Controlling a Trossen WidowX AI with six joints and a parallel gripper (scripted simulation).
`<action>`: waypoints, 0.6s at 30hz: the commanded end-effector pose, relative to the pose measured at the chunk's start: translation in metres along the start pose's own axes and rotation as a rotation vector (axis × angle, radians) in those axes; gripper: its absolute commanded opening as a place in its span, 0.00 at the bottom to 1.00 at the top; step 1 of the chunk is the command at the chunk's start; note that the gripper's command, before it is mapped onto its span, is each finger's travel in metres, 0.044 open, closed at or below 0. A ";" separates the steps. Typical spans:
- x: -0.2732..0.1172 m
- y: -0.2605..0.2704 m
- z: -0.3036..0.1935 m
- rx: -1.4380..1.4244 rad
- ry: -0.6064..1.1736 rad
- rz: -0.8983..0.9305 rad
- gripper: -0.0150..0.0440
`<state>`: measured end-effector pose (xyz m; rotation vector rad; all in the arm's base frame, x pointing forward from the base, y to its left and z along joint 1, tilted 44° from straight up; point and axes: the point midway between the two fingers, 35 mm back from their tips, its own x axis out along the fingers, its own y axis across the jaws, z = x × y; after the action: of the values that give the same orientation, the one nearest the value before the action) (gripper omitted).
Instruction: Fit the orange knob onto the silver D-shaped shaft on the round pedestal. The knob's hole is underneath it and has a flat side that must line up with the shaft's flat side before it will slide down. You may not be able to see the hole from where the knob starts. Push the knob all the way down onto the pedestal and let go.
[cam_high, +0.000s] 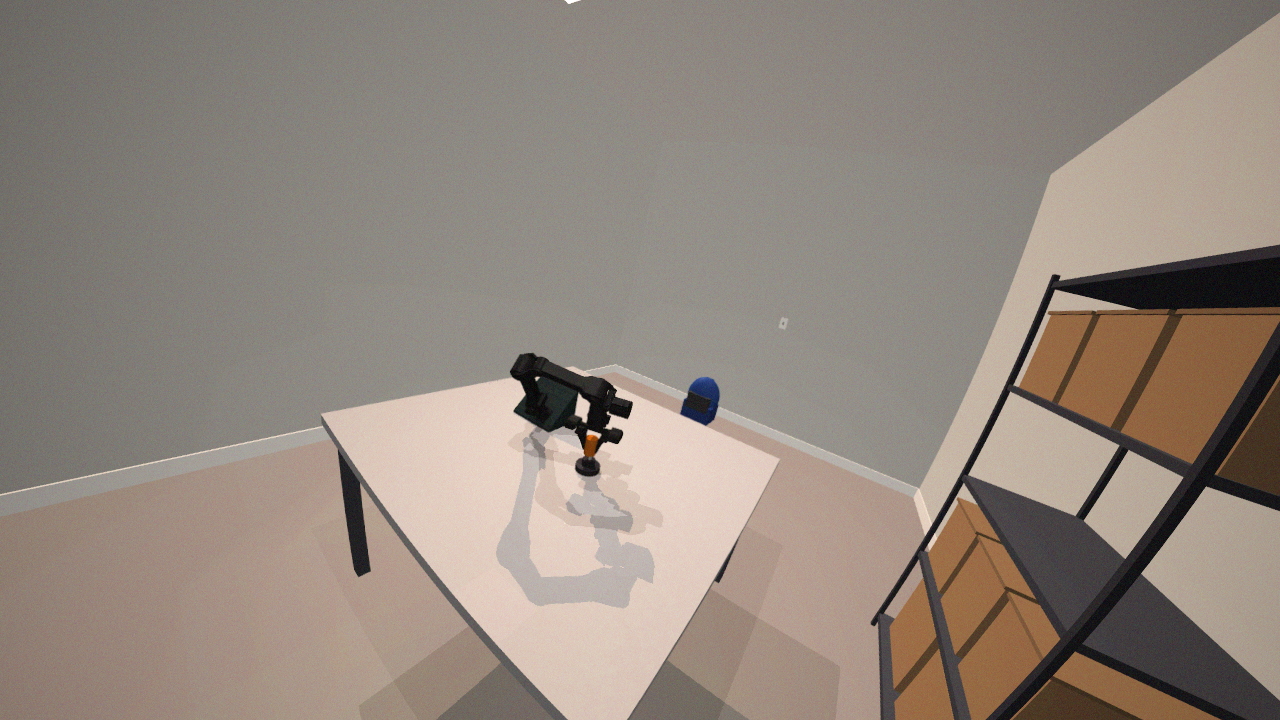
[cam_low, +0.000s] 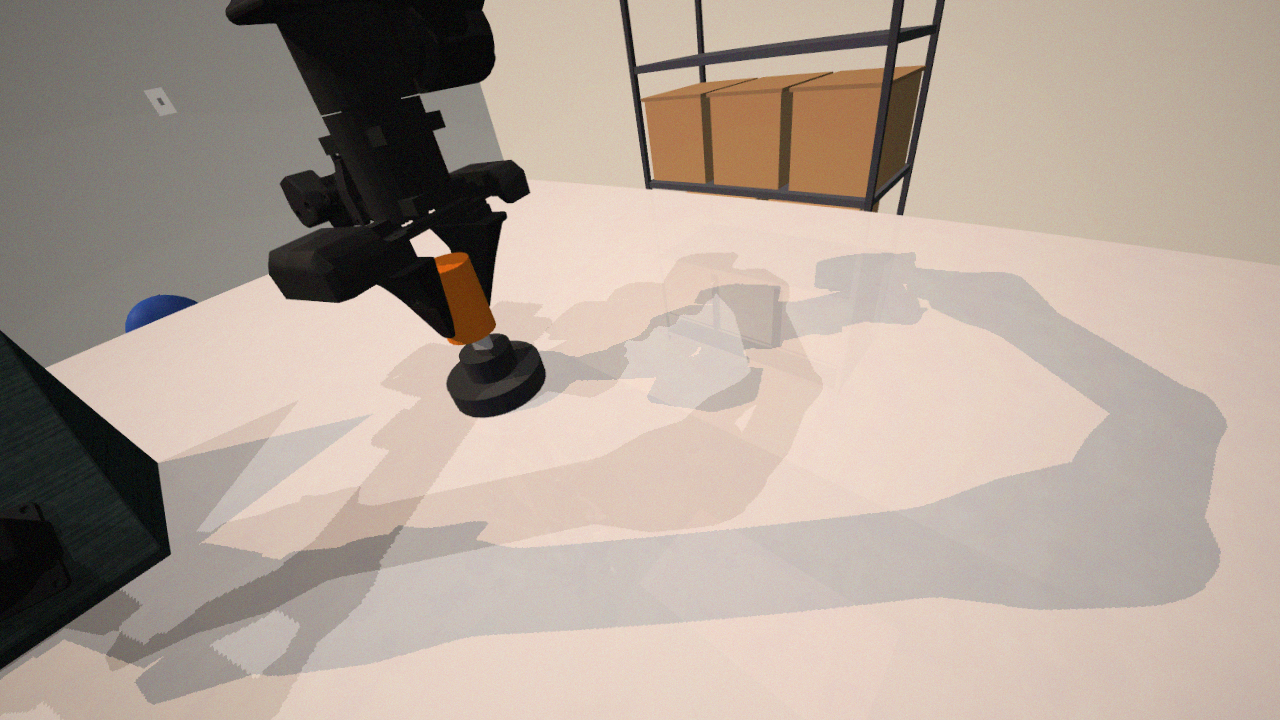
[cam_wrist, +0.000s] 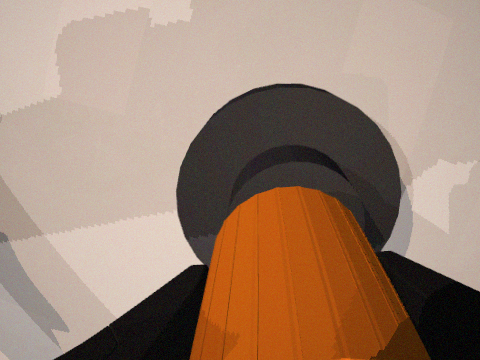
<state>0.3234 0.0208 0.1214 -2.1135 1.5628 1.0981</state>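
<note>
My gripper is shut on the orange knob. The knob is tilted a little and hangs right over the black round pedestal. In the exterior view a short piece of the silver shaft shows between the knob's lower end and the pedestal's raised hub. In the wrist view the knob covers the shaft, so its flat side is hidden. The knob's hole is hidden too.
The arm's dark base block stands on the pale table behind the pedestal. A blue object sits on the floor beyond the table. A metal shelf with cardboard boxes stands at the right.
</note>
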 end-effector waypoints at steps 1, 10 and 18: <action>0.000 -0.001 0.000 -0.016 -0.003 -0.004 0.25; -0.002 -0.005 0.000 -0.016 -0.003 -0.004 0.25; -0.003 -0.004 -0.001 -0.016 -0.003 -0.004 0.25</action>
<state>0.3266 0.0220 0.1218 -2.1209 1.5613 1.1114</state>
